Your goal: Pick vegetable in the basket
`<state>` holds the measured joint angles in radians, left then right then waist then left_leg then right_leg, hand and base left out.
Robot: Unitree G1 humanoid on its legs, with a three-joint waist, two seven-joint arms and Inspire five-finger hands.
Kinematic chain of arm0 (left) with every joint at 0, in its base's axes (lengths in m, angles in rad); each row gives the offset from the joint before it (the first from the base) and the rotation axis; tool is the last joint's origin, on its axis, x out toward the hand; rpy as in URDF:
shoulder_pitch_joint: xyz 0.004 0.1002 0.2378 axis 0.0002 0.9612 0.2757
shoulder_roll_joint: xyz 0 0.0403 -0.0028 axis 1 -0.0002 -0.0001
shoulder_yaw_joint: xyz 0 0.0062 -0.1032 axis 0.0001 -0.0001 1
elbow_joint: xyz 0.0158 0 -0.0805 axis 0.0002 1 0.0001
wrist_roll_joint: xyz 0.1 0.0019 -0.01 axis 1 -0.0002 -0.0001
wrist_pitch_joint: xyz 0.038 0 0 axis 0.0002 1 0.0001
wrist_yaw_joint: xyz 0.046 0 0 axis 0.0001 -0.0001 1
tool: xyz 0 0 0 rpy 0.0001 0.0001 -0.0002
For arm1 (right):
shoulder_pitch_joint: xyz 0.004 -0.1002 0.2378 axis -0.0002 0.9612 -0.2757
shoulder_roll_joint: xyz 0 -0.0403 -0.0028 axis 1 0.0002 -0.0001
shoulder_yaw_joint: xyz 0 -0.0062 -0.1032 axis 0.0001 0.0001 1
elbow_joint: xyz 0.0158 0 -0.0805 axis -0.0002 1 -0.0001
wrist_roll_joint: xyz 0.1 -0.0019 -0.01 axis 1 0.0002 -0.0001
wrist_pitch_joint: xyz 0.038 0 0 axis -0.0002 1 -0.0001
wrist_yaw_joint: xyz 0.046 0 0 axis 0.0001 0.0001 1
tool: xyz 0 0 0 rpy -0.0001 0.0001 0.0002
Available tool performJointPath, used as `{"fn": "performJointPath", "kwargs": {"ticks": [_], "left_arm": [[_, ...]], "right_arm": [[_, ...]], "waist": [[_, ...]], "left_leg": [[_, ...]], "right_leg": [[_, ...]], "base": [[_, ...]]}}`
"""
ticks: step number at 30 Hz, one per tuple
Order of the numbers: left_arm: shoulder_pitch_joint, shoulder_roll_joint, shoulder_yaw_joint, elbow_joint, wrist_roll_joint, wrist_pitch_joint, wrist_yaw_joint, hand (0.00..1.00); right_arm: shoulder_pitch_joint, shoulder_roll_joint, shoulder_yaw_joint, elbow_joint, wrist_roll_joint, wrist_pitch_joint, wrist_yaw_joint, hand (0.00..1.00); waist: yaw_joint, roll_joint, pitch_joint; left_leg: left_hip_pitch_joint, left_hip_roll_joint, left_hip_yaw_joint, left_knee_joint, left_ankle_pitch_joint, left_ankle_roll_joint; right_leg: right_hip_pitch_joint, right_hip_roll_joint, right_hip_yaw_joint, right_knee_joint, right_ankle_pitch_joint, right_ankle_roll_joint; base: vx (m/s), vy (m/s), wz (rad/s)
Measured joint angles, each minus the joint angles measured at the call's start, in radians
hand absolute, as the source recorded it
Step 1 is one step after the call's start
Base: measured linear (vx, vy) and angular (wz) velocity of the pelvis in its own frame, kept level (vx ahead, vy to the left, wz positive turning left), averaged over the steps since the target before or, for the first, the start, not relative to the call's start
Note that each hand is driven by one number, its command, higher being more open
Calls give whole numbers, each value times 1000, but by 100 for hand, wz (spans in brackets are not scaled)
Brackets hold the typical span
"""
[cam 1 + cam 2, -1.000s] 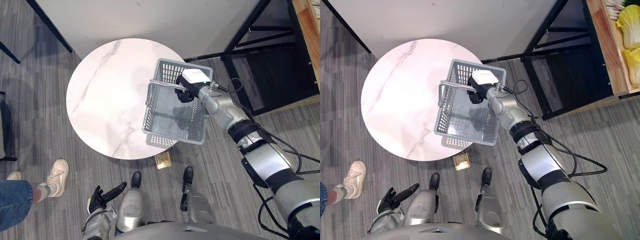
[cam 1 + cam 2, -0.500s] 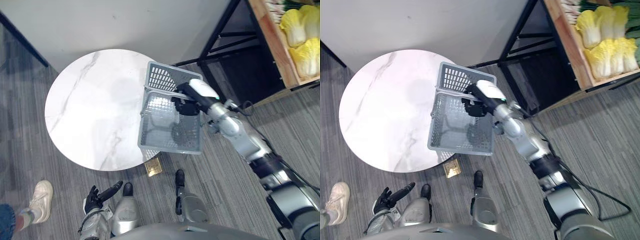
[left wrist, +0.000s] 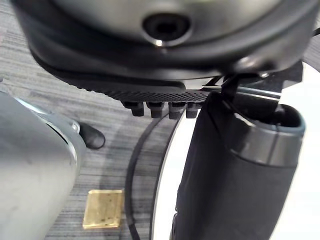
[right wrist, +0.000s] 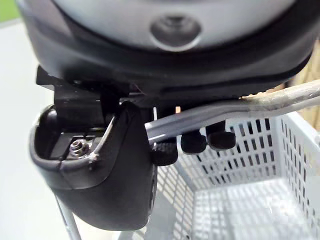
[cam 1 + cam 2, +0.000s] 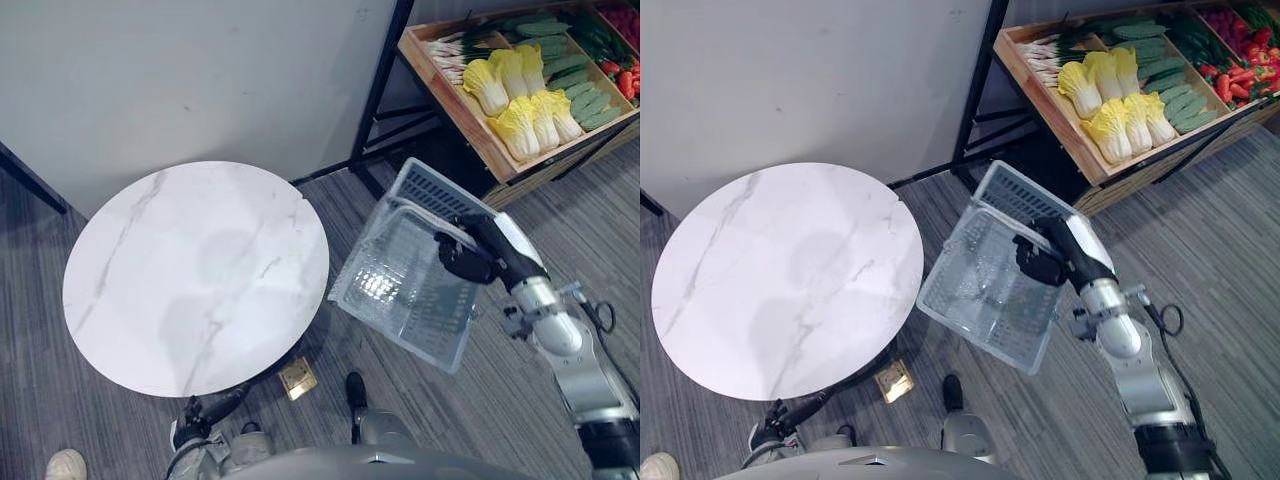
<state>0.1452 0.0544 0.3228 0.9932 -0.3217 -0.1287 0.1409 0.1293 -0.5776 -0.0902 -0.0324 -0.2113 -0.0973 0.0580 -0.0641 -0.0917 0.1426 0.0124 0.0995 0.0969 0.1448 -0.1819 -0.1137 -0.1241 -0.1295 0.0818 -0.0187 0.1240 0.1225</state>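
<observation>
Low at the robot's side, the left hand [image 5: 196, 424] hangs with its fingers loosely straight. Further out, the right hand [image 5: 1042, 264] is clenched round the wire handle [image 4: 280, 100] of the grey basket [image 5: 430, 190], which hangs tilted above the floor just beside the round marble table [image 5: 190, 270]. Beyond it, the vegetables lie in a wooden crate [image 5: 441, 100]: yellow cabbages [image 5: 520, 100] and cucumbers [image 5: 560, 45].

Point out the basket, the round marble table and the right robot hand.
basket [image 5: 402, 292], left eye view, mesh floor.
round marble table [image 5: 180, 270], left eye view, bare top.
right robot hand [image 5: 462, 258], left eye view, dark knuckles.
</observation>
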Motion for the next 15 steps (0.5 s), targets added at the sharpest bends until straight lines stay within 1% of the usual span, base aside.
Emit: {"fn": "performJointPath", "kwargs": {"ticks": [2, 3, 5, 6, 7, 9, 11, 14, 15], "left_arm": [[14, -7, 12, 3, 16, 1, 0, 100], [20, -5, 18, 12, 18, 1, 0, 100], [21, -7, 33, 21, 18, 2, 0, 100], [23, -7, 40, 27, 18, 3, 0, 100], [23, -7, 41, 28, 18, 3, 0, 100], [25, -3, 45, 31, 19, 3, -1, 100], [25, -4, 44, 32, 19, 3, -1, 100], [25, -4, 43, 39, 19, 4, -1, 100], [26, -4, 37, 42, 19, 4, -1, 100]], "right_arm": [[48, 59, -50, 4, 0, 6, -3, 0], [63, 91, -68, 15, 1, 8, -14, 0], [86, 129, -85, 23, 1, 14, -32, 0], [117, 170, -97, 23, 1, 23, -44, 0], [122, 177, -98, 24, 1, 24, -46, 0], [146, 243, -98, 47, 0, 24, -50, 0], [157, 274, -98, 79, -3, 24, -59, 0], [167, 326, -111, 147, -13, 28, -74, 0], [169, 361, -133, 191, -14, 36, -84, 0]], "waist": [[-11, 12, -9], [-23, 16, -14], [-24, 17, -24], [-23, 15, -37], [-23, 14, -38], [-24, 5, -48], [-24, 2, -55], [-23, 6, -64], [-23, 13, -68]], "left_leg": [[0, 2, 0, 1, 1, -2], [1, 2, 3, 3, 1, -3], [4, 3, 7, 4, 0, -4], [6, 5, 10, 4, -1, -5], [8, 6, 11, 4, -1, -6], [13, 9, 19, 4, -2, -7], [13, 9, 19, 4, -2, -8], [14, 9, 19, 3, -3, -7], [14, 8, 19, 2, -3, -7]], "right_leg": [[0, 2, 2, 0, -1, 0], [0, 2, 5, 0, -1, 0], [0, 4, 10, 1, -1, 0], [1, 6, 13, 1, -1, 0], [1, 7, 14, 1, -1, 0], [2, 11, 22, 2, 0, 0], [2, 11, 22, 2, 0, 0], [3, 10, 22, 2, 0, 0], [3, 10, 21, 2, 0, 0]], "base": [[-38, -6, -2], [-34, 9, -6], [-27, 11, -8], [-13, 10, -5], [-12, 15, -9], [-14, 19, -9], [-6, 8, -2], [3, 11, 0], [0, 0, 0]]}}
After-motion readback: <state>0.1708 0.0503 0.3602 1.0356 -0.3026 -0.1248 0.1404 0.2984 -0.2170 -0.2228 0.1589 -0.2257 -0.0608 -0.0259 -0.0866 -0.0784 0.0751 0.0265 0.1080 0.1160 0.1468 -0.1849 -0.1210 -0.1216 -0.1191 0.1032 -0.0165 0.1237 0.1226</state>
